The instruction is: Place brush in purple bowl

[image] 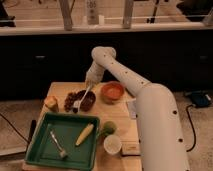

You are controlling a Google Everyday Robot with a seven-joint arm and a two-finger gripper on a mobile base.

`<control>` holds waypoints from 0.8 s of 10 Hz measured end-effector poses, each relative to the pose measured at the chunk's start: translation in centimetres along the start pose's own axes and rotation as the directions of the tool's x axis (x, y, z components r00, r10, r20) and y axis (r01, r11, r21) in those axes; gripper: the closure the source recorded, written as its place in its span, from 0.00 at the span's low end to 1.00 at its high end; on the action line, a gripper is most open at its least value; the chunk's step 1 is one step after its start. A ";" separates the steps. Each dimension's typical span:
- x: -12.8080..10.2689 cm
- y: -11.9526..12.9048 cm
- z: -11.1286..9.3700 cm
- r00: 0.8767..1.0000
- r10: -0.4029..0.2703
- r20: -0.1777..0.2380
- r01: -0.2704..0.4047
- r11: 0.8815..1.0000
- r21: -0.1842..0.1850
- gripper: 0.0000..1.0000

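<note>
A white robot arm (150,117) sweeps up from the lower right of the frame, bends at a rounded elbow at upper centre and drops its wrist steeply down and slightly left. This places the claw (90,82) just above a small round purple bowl (93,100) on a light wooden surface (121,119). A slim brush (84,96) with a thin light handle and a whitish bristle head slants down-left from the claw. Its head sits low at the purple bowl's left rim, while the top of its handle meets the claw. Whether the claw is clamped on the handle or parted cannot be told.

A round orange bowl (112,91) stands just right of the purple bowl. A cluster of dark reddish pieces (69,100) and a yellowish lump (51,102) lie to its left. In the lower left, a green rectangular tray (62,125) holds a yellow corn cob (84,134) and a grey metal fork-like utensil (57,145). A small white cup (112,144) stands beside the tray's right edge.
</note>
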 end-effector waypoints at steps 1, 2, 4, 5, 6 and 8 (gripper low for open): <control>0.2 0.1 0.1 1.000 0.004 0.003 -0.004 1.000 -0.001 0.61; 0.3 0.3 0.1 1.000 0.010 0.009 -0.010 1.000 -0.007 0.47; 0.4 0.4 0.3 1.000 0.013 0.015 -0.013 1.000 -0.009 0.30; 0.4 0.3 0.5 1.000 0.014 0.019 -0.014 1.000 -0.009 0.22; 0.5 0.3 0.6 1.000 0.014 0.023 -0.014 1.000 -0.009 0.20; 0.6 0.5 0.7 0.999 0.018 0.031 -0.017 1.000 -0.012 0.20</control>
